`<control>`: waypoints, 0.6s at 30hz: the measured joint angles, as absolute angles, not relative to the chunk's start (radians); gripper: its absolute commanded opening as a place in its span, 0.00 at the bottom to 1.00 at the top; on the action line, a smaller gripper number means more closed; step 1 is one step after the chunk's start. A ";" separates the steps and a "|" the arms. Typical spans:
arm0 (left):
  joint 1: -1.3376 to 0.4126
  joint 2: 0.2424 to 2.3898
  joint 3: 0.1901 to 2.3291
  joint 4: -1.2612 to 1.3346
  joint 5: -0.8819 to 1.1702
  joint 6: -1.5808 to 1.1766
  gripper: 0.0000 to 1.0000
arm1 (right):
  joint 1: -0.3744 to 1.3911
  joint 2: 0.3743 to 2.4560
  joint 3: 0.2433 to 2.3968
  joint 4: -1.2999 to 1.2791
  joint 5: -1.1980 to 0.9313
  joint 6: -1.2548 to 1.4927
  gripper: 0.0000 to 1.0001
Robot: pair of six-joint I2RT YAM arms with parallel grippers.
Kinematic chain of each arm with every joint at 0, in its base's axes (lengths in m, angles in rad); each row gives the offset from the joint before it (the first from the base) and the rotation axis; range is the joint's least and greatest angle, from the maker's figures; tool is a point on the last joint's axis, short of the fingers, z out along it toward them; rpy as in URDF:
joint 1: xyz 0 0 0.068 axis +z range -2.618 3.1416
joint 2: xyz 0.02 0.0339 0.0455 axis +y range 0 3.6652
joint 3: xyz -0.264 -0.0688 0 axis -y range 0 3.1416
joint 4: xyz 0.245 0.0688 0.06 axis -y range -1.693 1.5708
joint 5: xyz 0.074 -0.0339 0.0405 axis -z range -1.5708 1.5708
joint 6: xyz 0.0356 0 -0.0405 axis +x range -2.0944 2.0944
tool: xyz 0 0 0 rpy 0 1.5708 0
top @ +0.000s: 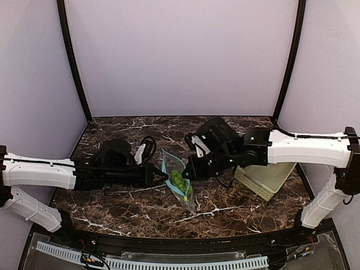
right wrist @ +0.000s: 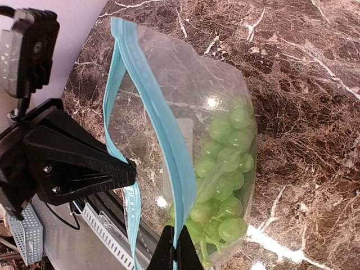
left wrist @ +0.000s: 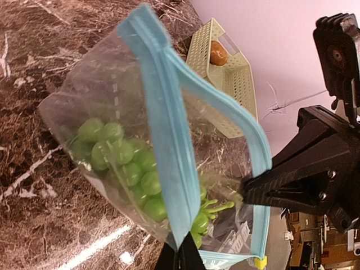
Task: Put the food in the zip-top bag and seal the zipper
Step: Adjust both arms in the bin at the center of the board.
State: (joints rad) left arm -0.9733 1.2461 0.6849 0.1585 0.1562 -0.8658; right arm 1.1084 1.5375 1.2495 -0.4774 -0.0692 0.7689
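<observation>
The clear zip-top bag (top: 179,181) hangs between my two grippers above the marble table, its mouth pulled apart. The green lumpy food, a bunch of grapes (left wrist: 128,164) (right wrist: 225,175), lies inside it. My left gripper (left wrist: 180,252) (top: 163,175) is shut on one teal-blue zipper strip (left wrist: 164,129). My right gripper (right wrist: 178,243) (top: 187,173) is shut on the opposite zipper strip (right wrist: 164,130). Each wrist view shows the other gripper pinching the far strip. The brown-orange oval food (left wrist: 218,53) rests in the pale green basket (left wrist: 232,84).
The slotted basket (top: 269,179) sits on the table right of the bag, under the right arm. Pale walls close the table at the back and sides. A perforated white rail (top: 152,261) runs along the near edge.
</observation>
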 measured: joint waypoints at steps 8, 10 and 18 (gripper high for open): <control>-0.973 1.293 0.794 0.142 0.166 -0.822 0.01 | 1.124 1.546 1.297 -0.529 -0.009 0.738 0.00; -0.971 1.316 0.784 0.161 0.173 -0.828 0.01 | 1.124 1.556 1.279 -0.529 -0.003 0.742 0.00; -0.968 1.375 0.731 0.160 0.191 -0.860 0.01 | 1.124 1.631 1.256 -0.575 -0.010 0.746 0.00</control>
State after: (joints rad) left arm -0.9684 1.3750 0.7315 0.1604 0.1905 -0.8597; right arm 1.1240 1.6306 1.2564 -0.5755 -0.0101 0.7460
